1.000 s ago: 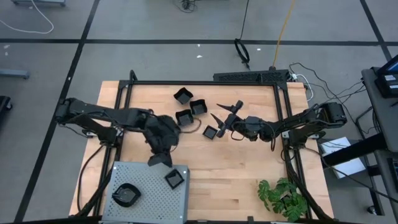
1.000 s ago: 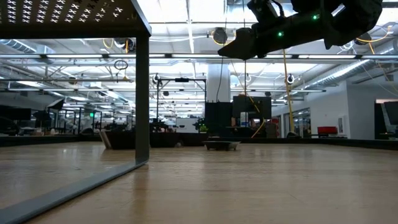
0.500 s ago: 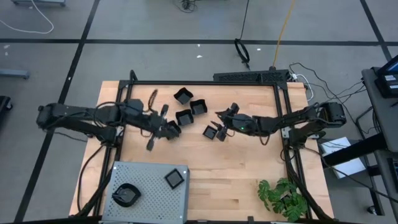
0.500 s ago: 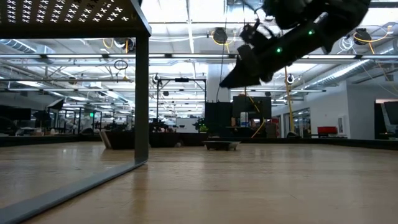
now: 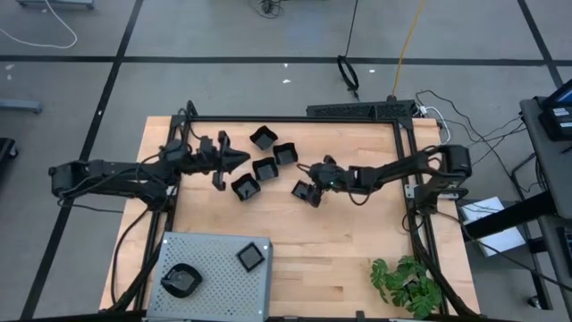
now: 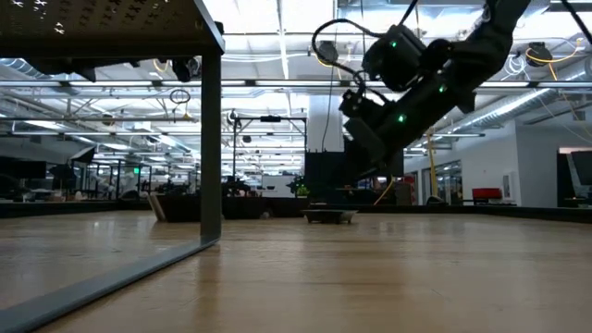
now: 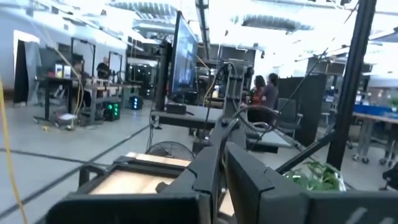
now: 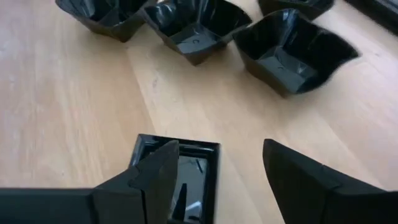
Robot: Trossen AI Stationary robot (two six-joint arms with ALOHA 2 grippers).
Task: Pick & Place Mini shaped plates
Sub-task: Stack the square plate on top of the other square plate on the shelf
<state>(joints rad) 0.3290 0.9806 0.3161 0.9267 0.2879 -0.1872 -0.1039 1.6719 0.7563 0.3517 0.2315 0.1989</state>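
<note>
Under the right gripper (image 8: 214,177), whose fingers stood wide, one square mini plate (image 8: 189,168) lay partly hidden. The perforated grey tray (image 5: 214,273) held two black dishes (image 5: 251,258). The left gripper (image 5: 234,160), pinched shut, hovered empty near the loose plates (image 5: 264,167).

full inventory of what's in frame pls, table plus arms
mini shaped plates on the wood: 5, glossy black, clustered mid-table towards the far edge
square plate: one of those 5, under the right gripper
mini shaped plates on the tray: 2, black, one square, one round
tray: 1, grey perforated metal, lower left in the high view
plant: 1, green, lower right in the high view
table: 1, light wood, black frame around it
people: at least 2, far off in the room
left gripper: dark, jaws shut, left of the cluster
right gripper: dark, jaws open, over the square plate
</note>
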